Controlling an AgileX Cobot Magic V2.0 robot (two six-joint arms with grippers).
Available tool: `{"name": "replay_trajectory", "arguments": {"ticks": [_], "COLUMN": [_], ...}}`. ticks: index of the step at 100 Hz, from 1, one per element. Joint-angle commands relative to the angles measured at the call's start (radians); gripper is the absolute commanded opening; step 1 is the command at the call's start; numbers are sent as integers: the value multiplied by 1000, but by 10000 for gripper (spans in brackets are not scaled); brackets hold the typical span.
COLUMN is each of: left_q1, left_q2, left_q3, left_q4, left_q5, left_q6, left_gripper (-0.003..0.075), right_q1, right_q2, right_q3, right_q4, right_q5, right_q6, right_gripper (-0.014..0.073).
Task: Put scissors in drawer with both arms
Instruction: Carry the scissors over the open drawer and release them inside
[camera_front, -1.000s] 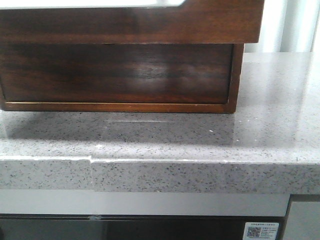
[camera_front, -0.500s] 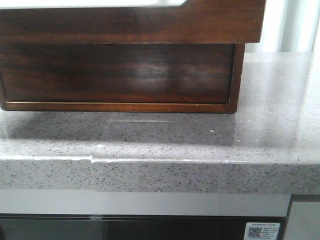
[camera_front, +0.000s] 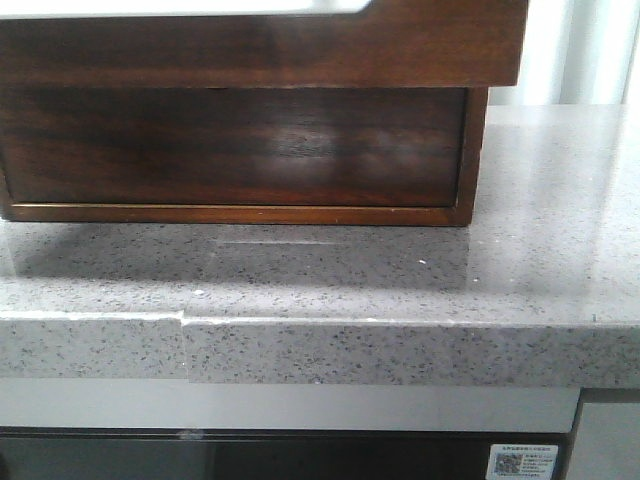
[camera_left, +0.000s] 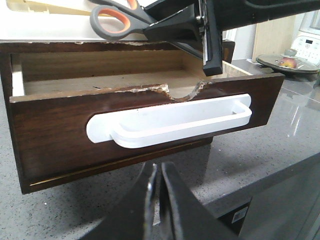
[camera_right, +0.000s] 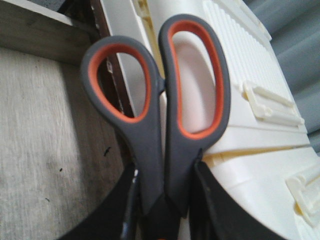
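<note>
The scissors (camera_right: 150, 125), grey handles lined in orange, are held at the base of the handles by my right gripper (camera_right: 165, 172), which is shut on them. In the left wrist view the scissors (camera_left: 112, 17) hang above the back of the open drawer (camera_left: 55, 135), with the right gripper (camera_left: 200, 35) over the drawer's pale wooden inside (camera_left: 100, 80). The drawer has a dark glossy front and a white handle (camera_left: 170, 120). My left gripper (camera_left: 159, 167) is shut on nothing, low in front of the drawer. In the front view only the drawer (camera_front: 260, 45) shows, pulled out from the chest.
A white plastic box (camera_right: 250, 100) lies on top of the chest behind the drawer. The chest's lower front (camera_front: 230, 145) stands on the grey speckled counter (camera_front: 540, 250), whose front edge is close. A pot lid (camera_left: 287, 62) sits far along the counter.
</note>
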Motion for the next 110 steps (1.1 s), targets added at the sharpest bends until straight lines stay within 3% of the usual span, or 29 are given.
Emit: {"name": "replay_trajectory", "arguments": {"ticks": [1, 19, 68, 79, 92, 100, 110], "left_q1": [0, 0, 0, 0, 0, 0, 0], "left_q2": [14, 14, 14, 14, 14, 14, 14], "left_q3": [-30, -30, -30, -30, -30, -30, -30], "left_q4": [-36, -36, -36, -36, -36, -36, -36], "left_q5": [-59, -58, -58, -58, -58, -58, -58], "left_q6": [3, 3, 3, 3, 3, 3, 3], "left_gripper": [-19, -19, -19, -19, -19, -19, -19], "right_q1": [33, 67, 62, 62, 62, 62, 65], "right_q2": [-19, -18, 17, 18, 20, 20, 11], "right_q3": [-20, -20, -20, -20, -20, -20, -20], "right_q4": [-60, -69, -61, -51, -46, -46, -46], "right_q5": [-66, -75, 123, 120, 120, 122, 128], "right_q6": [-5, -5, -4, -4, -4, -4, -4], "right_gripper": [-79, -79, -71, 45, 317, 442, 462]}}
